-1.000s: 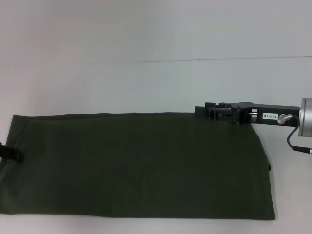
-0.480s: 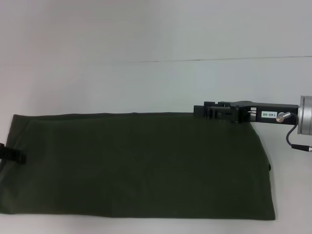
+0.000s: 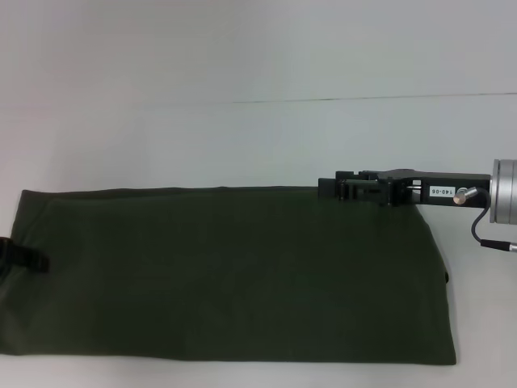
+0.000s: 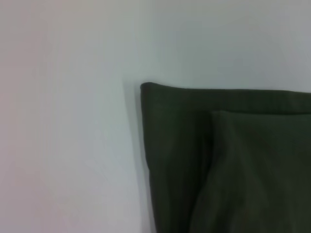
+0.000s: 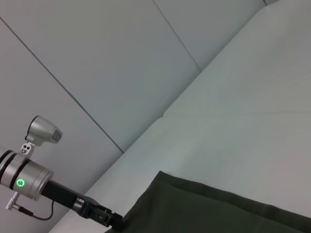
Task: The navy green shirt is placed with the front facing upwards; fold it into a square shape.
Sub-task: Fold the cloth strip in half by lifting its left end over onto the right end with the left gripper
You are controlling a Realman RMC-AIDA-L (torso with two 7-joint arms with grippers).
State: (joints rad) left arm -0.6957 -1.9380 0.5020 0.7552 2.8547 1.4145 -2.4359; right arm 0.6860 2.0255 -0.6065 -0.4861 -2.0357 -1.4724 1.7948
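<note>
The navy green shirt (image 3: 234, 275) lies flat on the white table as a long folded rectangle, plain side up, with no lettering showing. My right gripper (image 3: 329, 187) reaches in from the right and hovers at the shirt's far edge, right of the middle. Only the black tip of my left gripper (image 3: 28, 259) shows, over the shirt's left edge. In the left wrist view a corner of the shirt (image 4: 233, 170) has a second folded layer on top. The right wrist view catches the shirt's edge (image 5: 218, 213) and the left gripper (image 5: 109, 219) beside it.
The white table (image 3: 242, 137) runs bare beyond the shirt's far edge, up to a seam line. A grey panelled wall (image 5: 97, 58) stands behind. A narrow strip of table shows along the near edge of the shirt.
My left gripper's tip has slid slightly to the right over the shirt's left edge. The right gripper has hardly moved. The shirt's outline is unchanged.
</note>
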